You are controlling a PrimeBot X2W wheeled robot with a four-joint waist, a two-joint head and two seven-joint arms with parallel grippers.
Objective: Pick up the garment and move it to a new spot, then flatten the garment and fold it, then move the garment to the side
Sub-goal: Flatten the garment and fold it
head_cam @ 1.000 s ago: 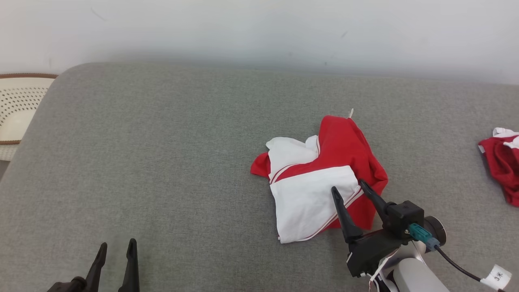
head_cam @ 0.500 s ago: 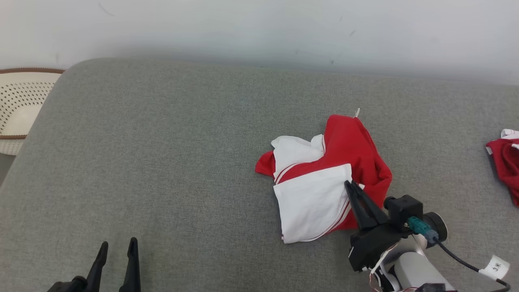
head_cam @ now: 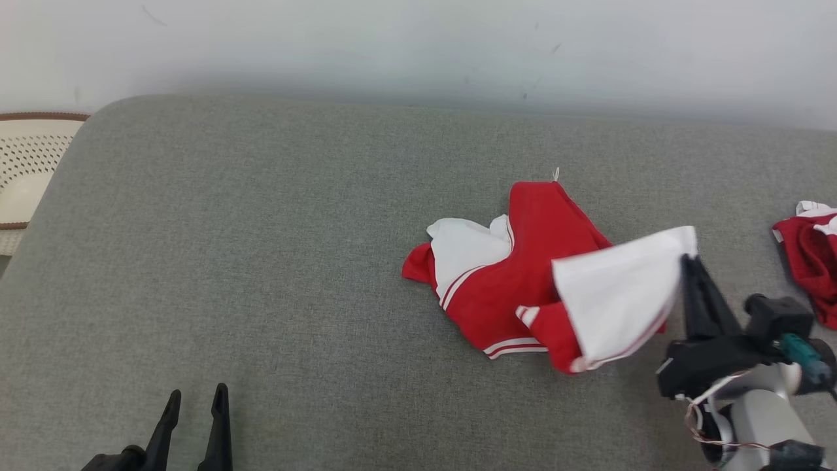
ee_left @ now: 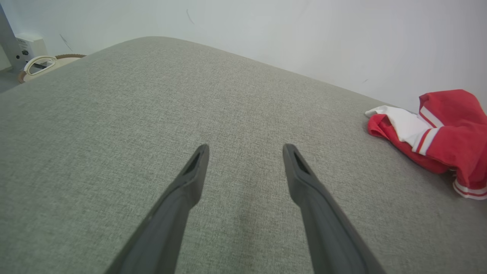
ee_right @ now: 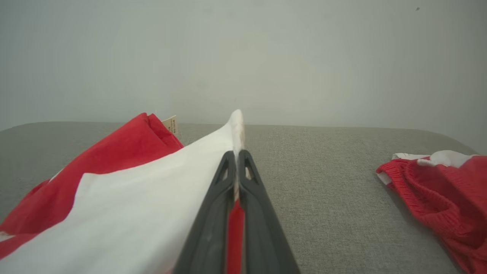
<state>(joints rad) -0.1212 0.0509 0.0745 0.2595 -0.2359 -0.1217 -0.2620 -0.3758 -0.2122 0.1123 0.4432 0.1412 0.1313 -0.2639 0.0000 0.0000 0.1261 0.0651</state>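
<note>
No legible text, brand, number or sign anywhere. Small beige care tag (ee_right: 171, 124) on red edge of garment (ee_right: 129, 198), just left of right claw (ee_right: 236, 152) tips. Dark print on it, too small to read.

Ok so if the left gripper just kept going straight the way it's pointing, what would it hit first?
Probably bare gray cushion: the left gripper points, fingers open, across it toward the white wall. The red and white garment lies off to one side, out of that line. Depth is unclear.
</note>
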